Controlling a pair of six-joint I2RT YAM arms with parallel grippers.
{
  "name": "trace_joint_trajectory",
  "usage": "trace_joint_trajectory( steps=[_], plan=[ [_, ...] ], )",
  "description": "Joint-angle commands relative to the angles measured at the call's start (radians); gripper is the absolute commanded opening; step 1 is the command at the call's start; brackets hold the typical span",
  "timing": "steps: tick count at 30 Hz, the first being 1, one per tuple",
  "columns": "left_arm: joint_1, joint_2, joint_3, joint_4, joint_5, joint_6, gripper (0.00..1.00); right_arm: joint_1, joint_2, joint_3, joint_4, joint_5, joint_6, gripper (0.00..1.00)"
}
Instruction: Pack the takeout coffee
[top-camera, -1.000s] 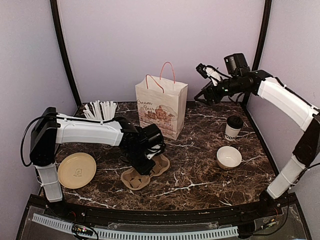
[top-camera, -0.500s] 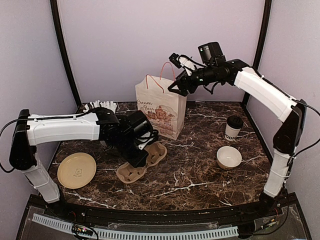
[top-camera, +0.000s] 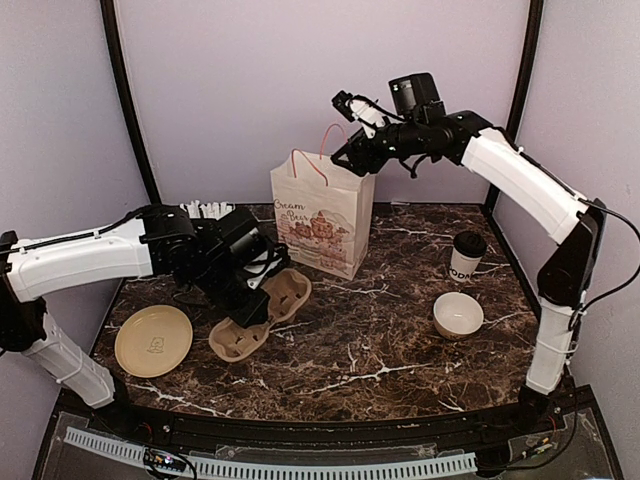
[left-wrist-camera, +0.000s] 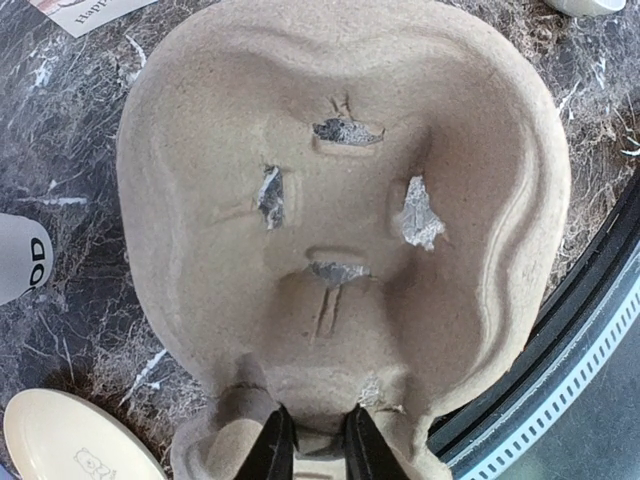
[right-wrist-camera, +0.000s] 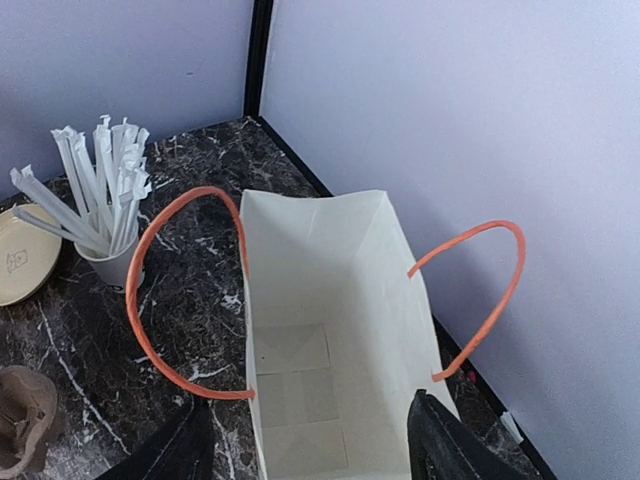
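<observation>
The takeout coffee (top-camera: 466, 256), a white paper cup with a black lid, stands at the right of the table with neither gripper touching it. The lettered straw cup shows at the left edge of the left wrist view (left-wrist-camera: 20, 255). My left gripper (top-camera: 258, 292) (left-wrist-camera: 318, 412) is shut on the centre ridge of a brown pulp cup carrier (top-camera: 262, 312) (left-wrist-camera: 340, 220), held tilted well above the table. High above the open paper bag (top-camera: 322, 212) (right-wrist-camera: 330, 330) hangs my right gripper (top-camera: 345, 158) (right-wrist-camera: 312, 400), open, its fingers on either side of the bag's mouth. The bag looks empty inside.
A cup of white straws (top-camera: 205, 212) (right-wrist-camera: 105, 215) stands at the back left. A tan plate (top-camera: 153, 340) (left-wrist-camera: 70, 440) lies at the front left. A low white bowl (top-camera: 458, 315) sits in front of the coffee. The bag's orange handles (right-wrist-camera: 165, 300) stand up.
My left arm has carried the cup carrier to the left and lifted it. My right gripper has swung left from the right of the bag to over the bag's mouth.
</observation>
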Motion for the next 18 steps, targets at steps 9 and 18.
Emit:
trace_joint_trajectory(
  steps=[9, 18],
  plan=[
    [-0.005, -0.077, 0.053, -0.076, -0.008, -0.025, 0.21, -0.098, 0.132, 0.194, 0.096, 0.040, 0.087, 0.79],
    [-0.005, -0.118, 0.119, -0.135, -0.020, -0.030, 0.21, -0.099, 0.238, 0.274, 0.134, -0.007, 0.110, 0.66]
  ],
)
